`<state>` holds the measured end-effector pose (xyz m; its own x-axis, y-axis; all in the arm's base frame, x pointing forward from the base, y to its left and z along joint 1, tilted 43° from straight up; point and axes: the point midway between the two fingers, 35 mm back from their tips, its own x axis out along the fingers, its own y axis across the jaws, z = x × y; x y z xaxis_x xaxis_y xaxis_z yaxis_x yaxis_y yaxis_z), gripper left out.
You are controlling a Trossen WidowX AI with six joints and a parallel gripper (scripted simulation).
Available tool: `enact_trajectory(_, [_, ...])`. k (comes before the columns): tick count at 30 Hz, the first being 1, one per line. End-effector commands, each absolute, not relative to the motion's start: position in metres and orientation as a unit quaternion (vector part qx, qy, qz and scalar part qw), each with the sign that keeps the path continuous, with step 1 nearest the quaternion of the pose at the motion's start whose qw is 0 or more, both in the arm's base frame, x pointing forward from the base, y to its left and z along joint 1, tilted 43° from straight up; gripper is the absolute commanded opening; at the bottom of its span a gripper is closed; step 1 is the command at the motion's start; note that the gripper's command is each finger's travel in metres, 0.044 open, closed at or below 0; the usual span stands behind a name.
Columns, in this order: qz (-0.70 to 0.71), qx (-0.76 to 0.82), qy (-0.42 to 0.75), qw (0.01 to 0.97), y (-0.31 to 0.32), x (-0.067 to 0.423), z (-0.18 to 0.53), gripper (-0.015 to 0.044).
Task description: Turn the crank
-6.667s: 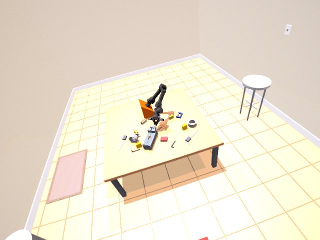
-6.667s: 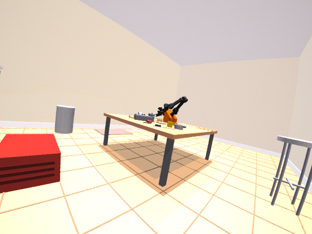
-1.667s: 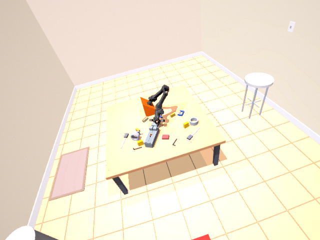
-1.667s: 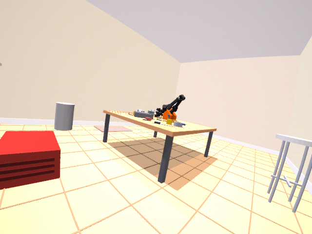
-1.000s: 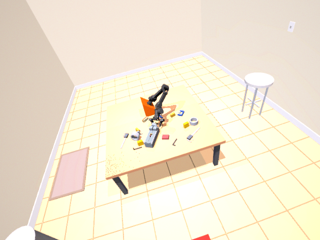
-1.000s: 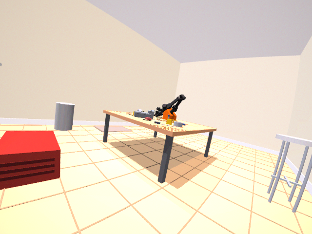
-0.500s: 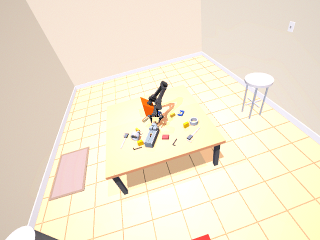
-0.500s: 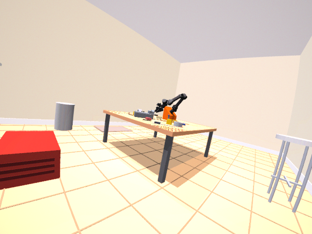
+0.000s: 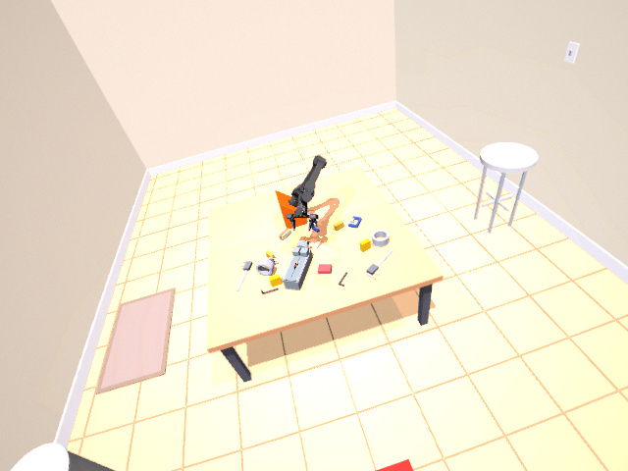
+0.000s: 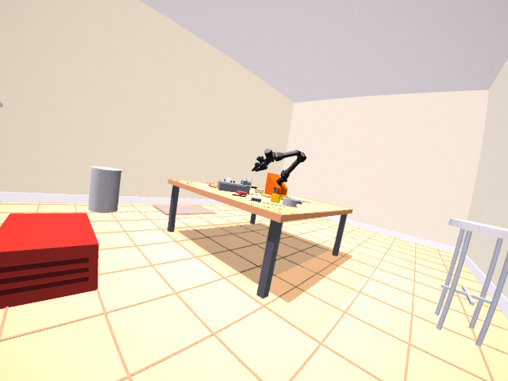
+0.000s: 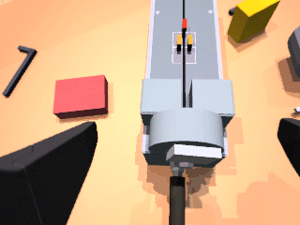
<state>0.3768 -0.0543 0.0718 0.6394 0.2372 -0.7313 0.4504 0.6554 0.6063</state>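
Note:
The grey machine stands on the table, its slotted slide pointing away from the arm. In the wrist view the red pointer sits in the slot beyond the two brass marks, on the side farther from the crank, and is not level with them. The white crank arm lies across the front of the round housing, and the dark handle sticks out towards the camera. My gripper is wide open and empty, raised above the crank end, clear of the handle.
A red block and a hex key lie to one side of the machine. A yellow block and a grey round part are on the other. An orange panel stands near the arm.

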Motion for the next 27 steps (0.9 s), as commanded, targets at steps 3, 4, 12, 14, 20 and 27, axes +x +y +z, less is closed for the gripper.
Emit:
enact_trajectory(3, [-0.04, 0.395, 0.424, 0.814, -0.068, 0.398, 0.062, 0.044])
enact_trajectory(4, [-0.035, 0.392, 0.424, 0.816, -0.07, 0.402, 0.06, 0.044])
enact_trajectory(12, [0.006, 0.367, 0.419, 0.83, -0.093, 0.433, 0.043, 0.044])
enact_trajectory(14, [0.016, 0.36, 0.417, 0.834, -0.099, 0.44, 0.037, 0.044])
enact_trajectory(20, [0.047, 0.341, 0.409, 0.845, -0.117, 0.46, 0.018, 0.044])
enact_trajectory(27, [0.064, 0.33, 0.403, 0.851, -0.123, 0.47, 0.001, 0.044])
